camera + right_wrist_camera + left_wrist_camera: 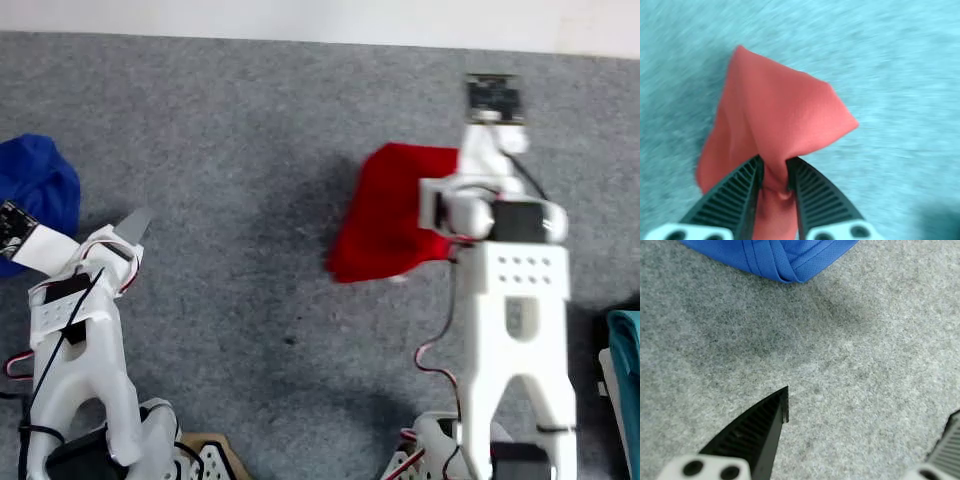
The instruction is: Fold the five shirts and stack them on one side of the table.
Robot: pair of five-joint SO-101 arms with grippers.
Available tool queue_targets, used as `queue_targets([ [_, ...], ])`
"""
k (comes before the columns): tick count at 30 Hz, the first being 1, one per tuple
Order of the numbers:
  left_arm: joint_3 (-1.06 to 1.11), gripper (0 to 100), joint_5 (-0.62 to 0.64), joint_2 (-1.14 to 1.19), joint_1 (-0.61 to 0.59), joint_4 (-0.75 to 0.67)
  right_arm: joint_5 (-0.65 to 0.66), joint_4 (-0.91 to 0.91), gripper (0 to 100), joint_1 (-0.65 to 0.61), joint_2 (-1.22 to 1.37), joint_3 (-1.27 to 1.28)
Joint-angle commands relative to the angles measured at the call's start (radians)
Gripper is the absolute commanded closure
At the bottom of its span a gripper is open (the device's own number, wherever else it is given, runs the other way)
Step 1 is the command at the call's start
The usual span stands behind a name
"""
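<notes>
The table (pixel 250 130) was a mottled grey felt, flecked light and dark. The red shirt (pixel 385 230) was a plain, solid red with no print. The blue shirt (pixel 35 190) was a bright royal blue with a fine mesh weave. A teal shirt (pixel 625 350) was plain too. The left arm (pixel 80 350) and right arm (pixel 515 300) were white with black motor blocks and red wires. The left gripper (pixel 871 410) and right gripper (pixel 775 170) had black ribbed fingers (pixel 757 432).
</notes>
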Motion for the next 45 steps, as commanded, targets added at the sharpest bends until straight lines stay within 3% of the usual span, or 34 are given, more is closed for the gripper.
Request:
queue_targets([
  [1, -0.004, 54, 0.008, -0.030, 0.016, -0.014, 0.048, 0.012, 99.1, 0.150, -0.105, -0.058],
  [8, -0.002, 54, 0.008, -0.030, 0.018, -0.014, 0.106, -0.028, 99.1, 0.369, -0.137, -0.107],
  [21, 0.010, 54, 0.006, -0.033, 0.022, -0.017, 0.100, -0.068, 99.1, 0.694, -0.127, -0.182],
  [34, 0.012, 54, 0.006, -0.033, 0.038, -0.017, 0.109, -0.122, 99.1, 1.070, -0.133, -0.081],
  [45, 0.012, 54, 0.006, -0.033, 0.038, -0.017, 0.226, -0.185, 99.1, 1.333, -0.137, 0.071],
])
